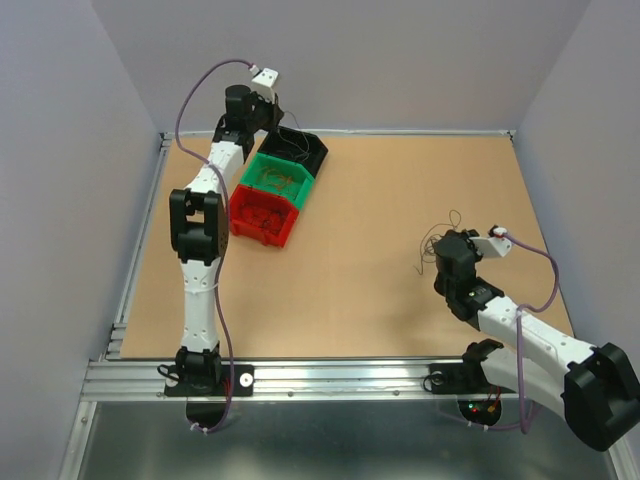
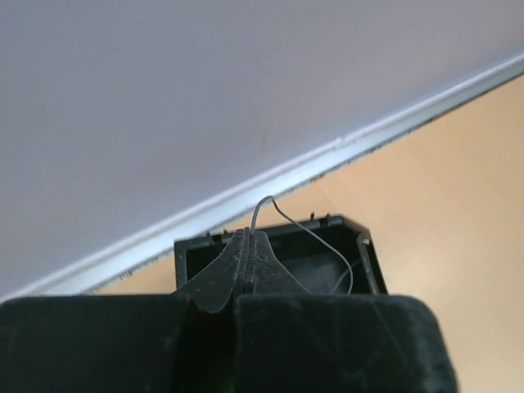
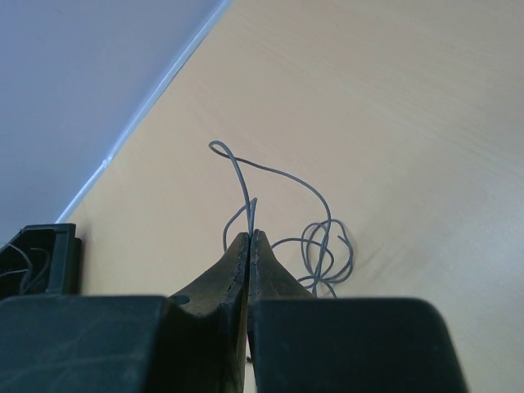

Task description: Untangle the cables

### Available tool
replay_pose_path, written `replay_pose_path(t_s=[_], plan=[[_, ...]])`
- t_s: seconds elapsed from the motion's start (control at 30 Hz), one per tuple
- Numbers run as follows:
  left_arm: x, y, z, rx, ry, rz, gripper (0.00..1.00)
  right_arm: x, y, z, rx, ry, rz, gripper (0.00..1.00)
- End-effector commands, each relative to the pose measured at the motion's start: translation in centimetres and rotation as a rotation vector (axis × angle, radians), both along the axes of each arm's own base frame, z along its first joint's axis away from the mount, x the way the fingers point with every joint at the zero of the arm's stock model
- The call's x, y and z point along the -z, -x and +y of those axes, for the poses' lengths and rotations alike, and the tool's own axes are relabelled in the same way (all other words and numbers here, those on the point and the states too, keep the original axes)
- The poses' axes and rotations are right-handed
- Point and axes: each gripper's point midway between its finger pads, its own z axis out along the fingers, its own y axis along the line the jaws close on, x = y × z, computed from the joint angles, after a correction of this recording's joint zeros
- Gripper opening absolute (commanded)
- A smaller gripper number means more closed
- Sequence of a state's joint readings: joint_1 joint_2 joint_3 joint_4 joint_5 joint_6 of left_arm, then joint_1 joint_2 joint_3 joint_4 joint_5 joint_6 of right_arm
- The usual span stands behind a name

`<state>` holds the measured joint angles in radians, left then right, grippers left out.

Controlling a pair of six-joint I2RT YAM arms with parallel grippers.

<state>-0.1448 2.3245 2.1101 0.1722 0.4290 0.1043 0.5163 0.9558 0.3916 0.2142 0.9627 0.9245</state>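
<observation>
Pinching hair-thin grey cable (image 3: pixel 286 174), right gripper (image 3: pixel 250 236); springy loops at 4 o'clock. Left gripper (image 2: pixel 248 237) nips curved strand (image 2: pixel 311 234) above black bin (image 2: pixel 184 260).

Left arm (image 1: pixel 197 285): white links, black joints
Right arm (image 1: pixel 535 338): same colours
Arm cables (image 1: pixel 228 355): thin, purple
Right tool (image 3: pixel 249 237): black tapered fingers

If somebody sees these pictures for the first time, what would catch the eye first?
Probably the black bin, green bin and red bin, in a row left of centre on the table. Next, the left gripper, shut on a thin grey wire at the black bin. On the right, the right gripper pinches a second grey wire whose loops hang above the table.
</observation>
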Motion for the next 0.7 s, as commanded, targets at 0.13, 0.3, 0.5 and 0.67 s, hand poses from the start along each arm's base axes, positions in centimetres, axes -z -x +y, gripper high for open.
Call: replay_pose_path(t_s=[0.13,0.3,0.5,0.67], plan=[[4.6,0.1,0.6,-0.045,-0.1,0.104,0.0,-2.5,-1.4,0.8,0.003,-0.053,-0.062,0.0],[2.8,1.0,0.0,-0.014,-0.122,0.076,0.31,-2.3,-1.7,1.1,-0.014,-0.041,-0.048,0.0],[-2.4,2.9,0.1,-0.017,-0.115,0.015,0.61,-1.9,-2.6,2.9,-0.129,0.03,-0.001,0.0],[-2.7,6.0,1.4,-0.037,-0.158,0.033,0.71,-2.7,-5.0,9.1,-0.461,0.114,0.014,0.0]])
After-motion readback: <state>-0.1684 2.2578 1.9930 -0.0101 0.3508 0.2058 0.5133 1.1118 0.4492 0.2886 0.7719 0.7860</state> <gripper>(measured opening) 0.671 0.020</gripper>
